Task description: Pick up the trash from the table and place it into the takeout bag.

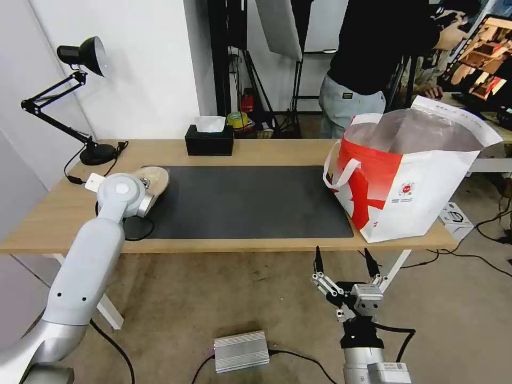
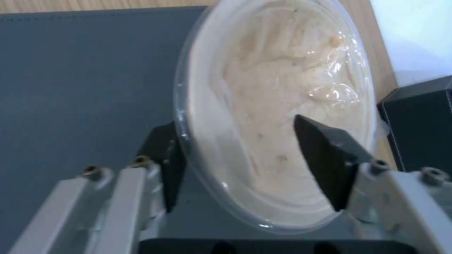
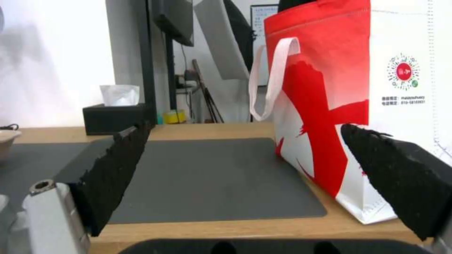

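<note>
Right pincer (image 1: 344,261), idle, fingers spread wide, hangs below the desk's (image 1: 266,152) front edge at 5 o'clock. Left pincer (image 2: 245,165) straddles the beige pulp bowl's (image 2: 282,106) rim at 9 o'clock on the grey mat (image 1: 240,200); cannot tell if clamped. Bowl looks light, thin, crushable: grip the rim gently. Takeout bag (image 1: 421,181) stands open at 3 o'clock.

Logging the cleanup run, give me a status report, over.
Left gripper jaws straddle the shallow beige pulp bowl's rim at the dark grey mat's left end. Right gripper open, below the table edge. White-and-red takeout bag unobstructed.
</note>
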Available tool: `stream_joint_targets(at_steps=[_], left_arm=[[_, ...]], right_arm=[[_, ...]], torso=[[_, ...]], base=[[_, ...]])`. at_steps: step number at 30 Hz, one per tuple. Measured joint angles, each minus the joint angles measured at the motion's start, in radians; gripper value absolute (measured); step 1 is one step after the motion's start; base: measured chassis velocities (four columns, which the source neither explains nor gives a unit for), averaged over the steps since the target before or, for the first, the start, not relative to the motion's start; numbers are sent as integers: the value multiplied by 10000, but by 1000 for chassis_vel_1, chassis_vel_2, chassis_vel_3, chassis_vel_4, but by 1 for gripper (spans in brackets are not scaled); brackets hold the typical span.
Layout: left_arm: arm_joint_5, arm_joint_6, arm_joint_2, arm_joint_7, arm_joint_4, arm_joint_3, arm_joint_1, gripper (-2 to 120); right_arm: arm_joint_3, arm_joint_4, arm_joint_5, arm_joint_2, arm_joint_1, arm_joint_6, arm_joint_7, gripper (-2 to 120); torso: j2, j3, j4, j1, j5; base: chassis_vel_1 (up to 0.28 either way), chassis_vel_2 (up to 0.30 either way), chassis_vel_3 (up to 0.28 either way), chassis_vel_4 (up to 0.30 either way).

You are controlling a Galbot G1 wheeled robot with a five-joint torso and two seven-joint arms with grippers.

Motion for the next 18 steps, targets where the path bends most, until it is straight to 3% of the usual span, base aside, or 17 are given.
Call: stream_joint_targets(at_steps=[2, 7, 11, 15, 18], left_arm=[[26, -5, 0, 0, -12, -21, 61, 45], [45, -6, 12, 0, -121, -36, 148, 32], [81, -10, 27, 5, -170, -51, 172, 13], [118, -15, 57, 33, -219, -81, 228, 1], [166, -16, 64, 37, -282, -100, 288, 1]], right_arm=[[0, 0, 0, 0, 0, 0, 0, 100], [0, -1, 0, 0, 0, 0, 0, 100], [0, -1, 0, 0, 0, 0, 0, 100], [0, 0, 0, 0, 0, 0, 0, 100], [0, 0, 0, 0, 0, 0, 0, 100]], torso=[[0, 0, 1, 0, -1], [0, 0, 1, 0, -1], [0, 0, -1, 0, 0], [0, 0, 0, 0, 1], [1, 0, 0, 0, 1]], base=[[0, 0, 0, 0], [0, 0, 0, 0], [0, 0, 0, 0], [0, 0, 0, 0], [0, 0, 0, 0]])
